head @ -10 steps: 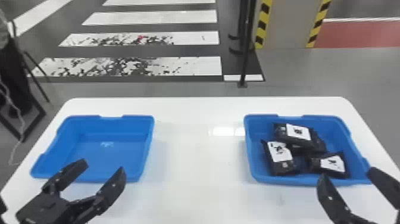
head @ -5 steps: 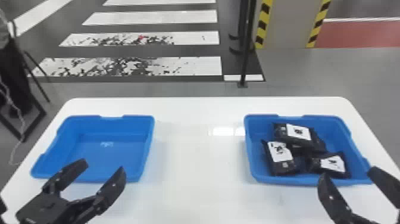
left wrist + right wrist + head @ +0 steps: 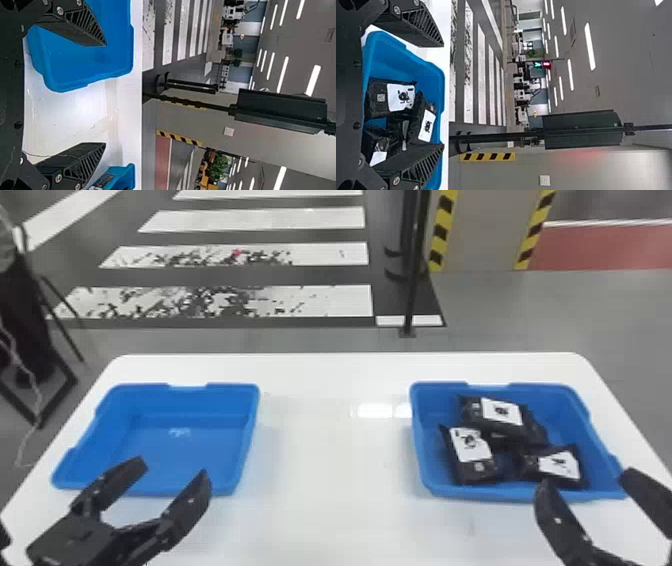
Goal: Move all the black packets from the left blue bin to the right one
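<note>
Black packets [image 3: 495,417] with white labels lie in a loose heap in the right blue bin [image 3: 422,460]. I can make out at least four. One rests across the far part of the heap, overlapping another beneath it; a third lies near the side facing the left blue bin [image 3: 245,410], and a fourth lies near the close wall, towards the other side. I see the blue floor of the left bin, with a pale glint on it. Both bins sit well apart on the white bench [image 3: 325,490]. My left gripper [image 3: 172,469] is wide, its fingertips in front of the near part of the left bin in the head view. My right gripper [image 3: 586,480] is wide too, by the near edge of the right bin, with a broad gap between its fingers. Past the bench, I see a black pole [image 3: 414,290] on the grey floor [image 3: 575,315] and white crossing stripes [image 3: 330,297].
</note>
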